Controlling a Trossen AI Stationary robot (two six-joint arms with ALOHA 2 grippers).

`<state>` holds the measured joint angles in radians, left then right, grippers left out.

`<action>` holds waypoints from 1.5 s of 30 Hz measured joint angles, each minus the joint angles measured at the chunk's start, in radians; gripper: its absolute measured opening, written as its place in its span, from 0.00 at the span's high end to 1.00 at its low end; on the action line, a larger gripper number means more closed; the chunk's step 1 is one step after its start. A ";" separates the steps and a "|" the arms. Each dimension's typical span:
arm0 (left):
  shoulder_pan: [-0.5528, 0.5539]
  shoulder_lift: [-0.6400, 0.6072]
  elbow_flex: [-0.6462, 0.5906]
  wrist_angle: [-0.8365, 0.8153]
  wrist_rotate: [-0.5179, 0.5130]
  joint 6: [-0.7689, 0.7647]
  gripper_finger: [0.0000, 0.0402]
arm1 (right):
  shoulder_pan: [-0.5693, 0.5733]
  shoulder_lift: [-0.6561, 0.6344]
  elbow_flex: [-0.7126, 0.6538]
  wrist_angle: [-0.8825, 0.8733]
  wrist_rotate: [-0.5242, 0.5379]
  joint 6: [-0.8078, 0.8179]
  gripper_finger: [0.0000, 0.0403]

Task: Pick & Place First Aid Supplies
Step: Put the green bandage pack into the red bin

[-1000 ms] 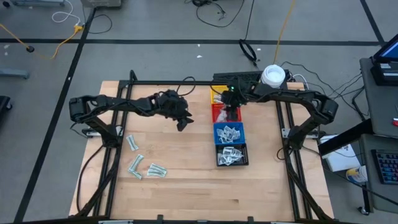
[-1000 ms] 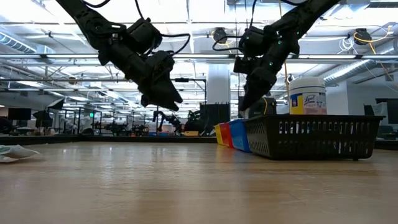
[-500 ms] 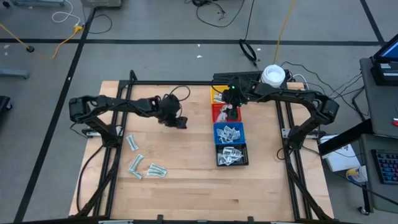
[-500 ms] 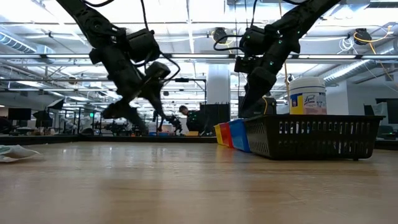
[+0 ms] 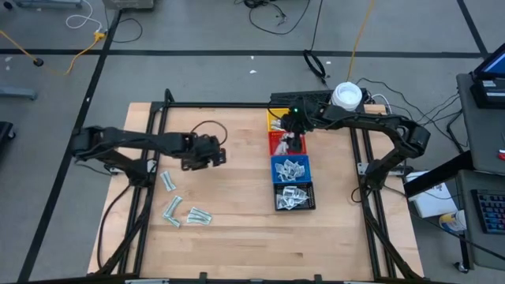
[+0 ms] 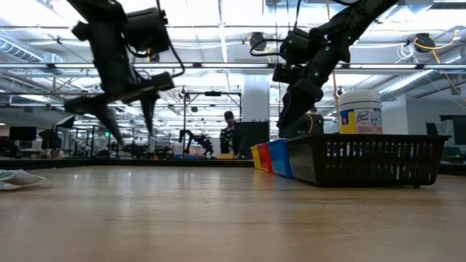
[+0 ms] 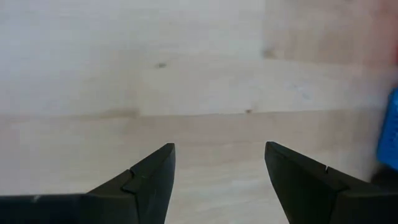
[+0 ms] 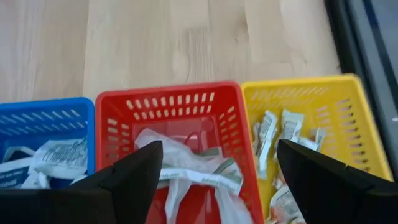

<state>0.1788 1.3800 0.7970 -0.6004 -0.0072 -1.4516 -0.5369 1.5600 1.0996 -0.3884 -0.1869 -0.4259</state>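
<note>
From overhead I see the left gripper (image 5: 217, 155) hanging over bare wood in the middle-left of the table (image 5: 237, 237), with nothing in it, while the right gripper (image 5: 293, 142) sits above the red bin (image 5: 278, 143) in the row of four bins. A few loose pale green packets (image 5: 183, 207) lie on the wood near the table's left edge, well apart from both grippers; the blue bin (image 5: 290, 168) and black bin (image 5: 293, 196) each hold a pile of packets. The white jar (image 5: 346, 95) stands just beyond the table's far edge. At table height, my left gripper (image 6: 127, 120) is clear of the surface with its fingers spread and empty; the right gripper (image 6: 285, 120) drops behind the bins, and one packet (image 6: 18, 178) lies at the far left. Through the left wrist camera the two fingers (image 7: 149, 177) stand apart over plain wood. Through the right wrist camera the fingers (image 8: 134, 177) are spread wide over the red bin (image 8: 177, 102), which holds white sachets (image 8: 186, 168), and more packets (image 8: 273, 134) rest in the yellow bin (image 8: 311, 93) beside it.
</note>
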 joint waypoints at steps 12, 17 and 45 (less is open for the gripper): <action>-0.174 -0.104 -0.001 -0.520 -0.012 -0.319 0.37 | 0.002 0.000 0.000 0.078 -0.001 -0.005 0.23; -0.243 -0.103 -0.001 -0.661 -0.019 -0.427 0.37 | 0.002 0.000 0.000 0.102 -0.001 -0.004 0.23; -0.469 0.182 -0.074 -0.613 -0.020 -0.823 0.55 | 0.002 0.000 0.000 0.089 0.000 0.032 0.23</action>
<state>-0.2904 1.5624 0.7231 -1.2137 -0.0274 -2.2742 -0.5350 1.5600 1.0996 -0.2998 -0.1868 -0.3943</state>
